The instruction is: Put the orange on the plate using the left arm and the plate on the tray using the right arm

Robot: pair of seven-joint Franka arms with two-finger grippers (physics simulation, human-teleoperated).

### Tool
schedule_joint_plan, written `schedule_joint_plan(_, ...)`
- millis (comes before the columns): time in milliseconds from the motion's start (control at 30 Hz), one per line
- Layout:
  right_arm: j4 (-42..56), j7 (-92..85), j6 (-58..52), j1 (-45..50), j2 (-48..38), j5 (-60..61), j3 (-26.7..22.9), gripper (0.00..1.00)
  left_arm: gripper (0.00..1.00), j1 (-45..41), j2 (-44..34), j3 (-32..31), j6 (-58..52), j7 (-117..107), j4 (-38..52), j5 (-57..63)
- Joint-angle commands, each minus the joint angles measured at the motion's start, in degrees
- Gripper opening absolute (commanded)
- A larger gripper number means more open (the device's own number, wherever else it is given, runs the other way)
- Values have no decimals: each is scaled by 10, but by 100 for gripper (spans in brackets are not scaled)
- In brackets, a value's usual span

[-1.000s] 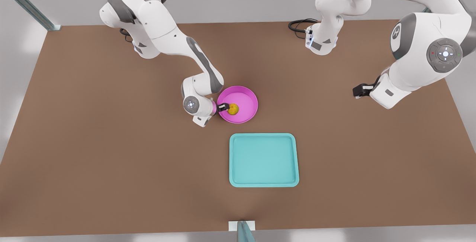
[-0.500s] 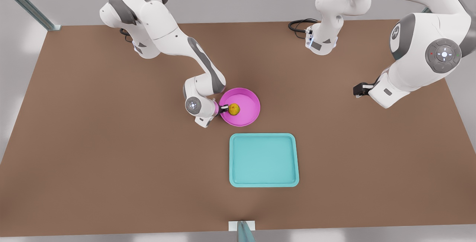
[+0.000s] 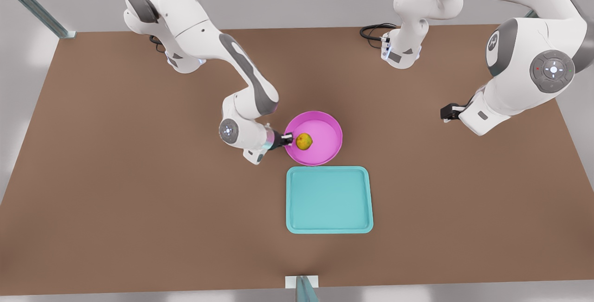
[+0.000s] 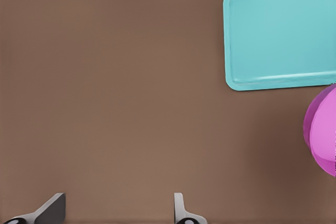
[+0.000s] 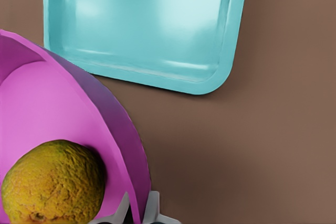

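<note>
Now right gripper (image 3: 287, 139) pinches plate (image 3: 320, 142) rim, jaws closed either side of near wall, seen close in right wrist view (image 5: 137, 214); plate just beside tray (image 3: 329, 200), orange (image 3: 304, 141) resting inside

Plate: pink-magenta, shallow, raised rim; likely rigid, light, slick; rim best hold, keep level or orange probably rolls

Orange: bumpy, mottled yellow

Left gripper (image 3: 446, 113) waits over bare counter (image 3: 139, 200), well apart, fingers (image 4: 181, 212) spread, empty

mottled yellow-orange orange (image 3: 304, 141), bright pink-magenta plate (image 3: 327, 135), light teal tray (image 3: 329, 200), plain brown table (image 3: 116, 176)
</note>
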Motion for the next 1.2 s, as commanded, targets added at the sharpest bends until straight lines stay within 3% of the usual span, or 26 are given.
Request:
schedule_joint_plan(0, 64, 156, -3, -2, 33, 59, 0, 21, 100, 0, 0, 0, 1, 13, 0, 0)
schedule_joint_plan(200, 233, 302, 130, -6, 180, 168, 3, 21, 100, 1, 2, 0, 22, 11, 1, -1)
schedule_joint_plan(433, 259, 295, 172, -46, 221, 168, 0, 21, 100, 3, 6, 7, 28, 12, 8, 2)
schedule_joint_plan(867, 266, 301, 170, -41, 219, 172, 24, 21, 100, 3, 6, 9, 24, 11, 8, -1)
schedule_joint_plan(900, 264, 300, 168, -40, 215, 174, 24, 79, 100, 3, 6, 9, 24, 10, 8, -1)
schedule_joint_plan(933, 262, 298, 171, -38, 212, 174, 27, 100, 100, 3, 4, 9, 24, 11, 9, 0)
schedule_joint_plan(1067, 193, 296, 169, -37, 149, 175, 68, 100, 100, 4, 2, 14, 25, 10, 10, 0)
schedule_joint_plan(1100, 118, 293, 169, -37, 84, 175, 91, 100, 100, 4, 4, 14, 25, 11, 9, 1)
schedule_joint_plan(1167, -108, 274, 159, -47, -131, 169, 102, 100, 100, 4, 9, 30, 27, 18, 9, 2)
